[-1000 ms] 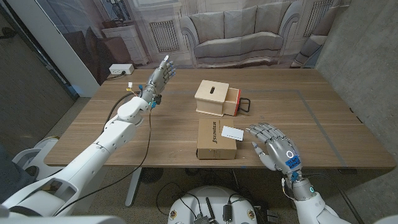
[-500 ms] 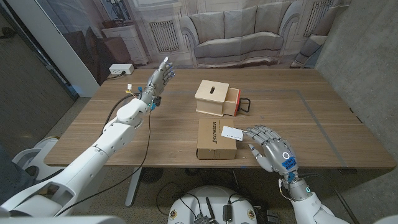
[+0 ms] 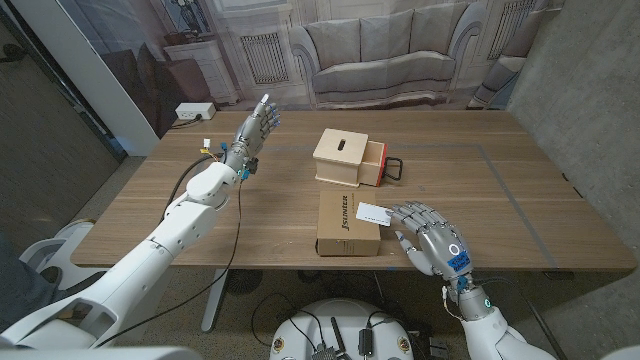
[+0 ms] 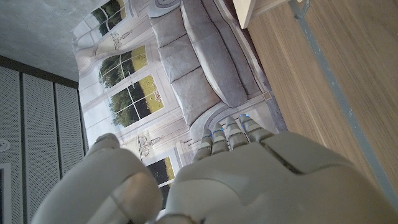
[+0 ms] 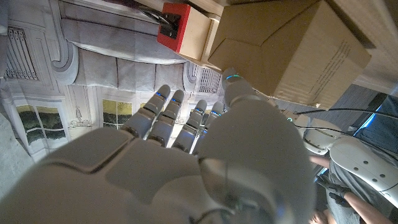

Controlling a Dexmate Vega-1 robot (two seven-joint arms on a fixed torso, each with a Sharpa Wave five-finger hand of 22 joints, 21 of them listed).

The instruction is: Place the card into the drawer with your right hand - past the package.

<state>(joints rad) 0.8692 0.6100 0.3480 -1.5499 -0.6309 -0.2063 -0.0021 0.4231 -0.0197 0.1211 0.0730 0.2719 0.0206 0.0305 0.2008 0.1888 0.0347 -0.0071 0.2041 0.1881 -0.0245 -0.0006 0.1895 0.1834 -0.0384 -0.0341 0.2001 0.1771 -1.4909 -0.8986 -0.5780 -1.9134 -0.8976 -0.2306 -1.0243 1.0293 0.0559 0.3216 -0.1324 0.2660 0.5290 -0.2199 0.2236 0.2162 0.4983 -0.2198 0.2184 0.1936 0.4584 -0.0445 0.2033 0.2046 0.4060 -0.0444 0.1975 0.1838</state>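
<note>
A white card (image 3: 373, 212) lies on the right end of a brown cardboard package (image 3: 345, 226) at the table's middle front. Behind it stands a small wooden box (image 3: 338, 156) whose drawer (image 3: 377, 163), red-fronted with a black handle, is pulled out to the right. My right hand (image 3: 430, 238) is just right of the package, fingers spread and holding nothing, fingertips at the card's right edge; contact cannot be told. The right wrist view shows this hand (image 5: 186, 155) before the package (image 5: 292, 50) and drawer front (image 5: 177, 28). My left hand (image 3: 256, 125) is raised at far left, fingers apart, empty.
A white socket box (image 3: 193, 111) sits at the table's far left corner. A black cable (image 3: 238, 215) hangs from my left arm across the table's left side. Grey tape lines (image 3: 510, 200) mark the wood on the right. A printed sofa backdrop (image 3: 380, 50) stands behind the table.
My right hand has moved left toward the package, bringing its fingertips up to the card's right edge. The left hand, card, package and drawer have stayed where they were.
</note>
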